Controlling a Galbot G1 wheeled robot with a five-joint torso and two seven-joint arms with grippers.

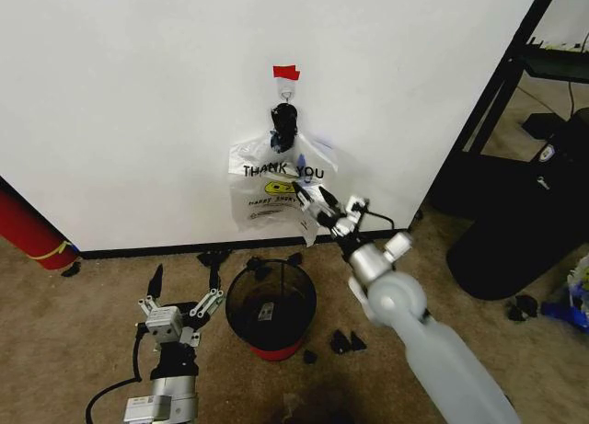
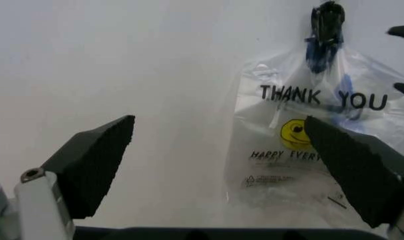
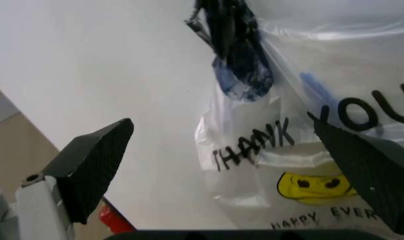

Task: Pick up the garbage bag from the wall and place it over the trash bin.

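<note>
— Where, the garbage bag (image 1: 276,180)?
— Hanging flat against the wall (image 1: 138,102), bunched dark handles looped on a small hook (image 1: 287,95) under a strip of red tape (image 1: 286,73). Printed "THANK YOU" above a yellow smiley; blue patches near the gathered top. Same bag in the left wrist view (image 2: 308,145) and, much closer, in the right wrist view (image 3: 308,150).
— And the trash bin (image 1: 271,309)?
— Standing on the carpet (image 1: 74,332) just below the bag, near the black baseboard (image 1: 138,251). Black mesh, red base, upright, mouth uncovered.
— Right claw (image 1: 309,196)?
— Raised in front of the bag's lower right part, level with the print, fingers spread wide, nothing between them. Cannot tell whether touching the plastic. From its own wrist camera, the right claw (image 3: 255,165) frames the lettering and smiley, dark fingertips (image 3: 95,160) far apart.
— Left claw (image 1: 184,291)?
— Raised too, left of the bin, over the carpet, pointing toward the wall. Also wide open and empty; in its wrist view (image 2: 221,160) the two black fingertips (image 2: 98,160) stand well apart with the bag off toward one side.
— Anything else around?
— Small black scraps (image 1: 345,343) scattered on the carpet around the bin. A red cylinder (image 1: 28,226) leaning at the far left edge. A large dark bin (image 1: 520,222) and a black shelf frame (image 1: 502,84) at the right.
</note>
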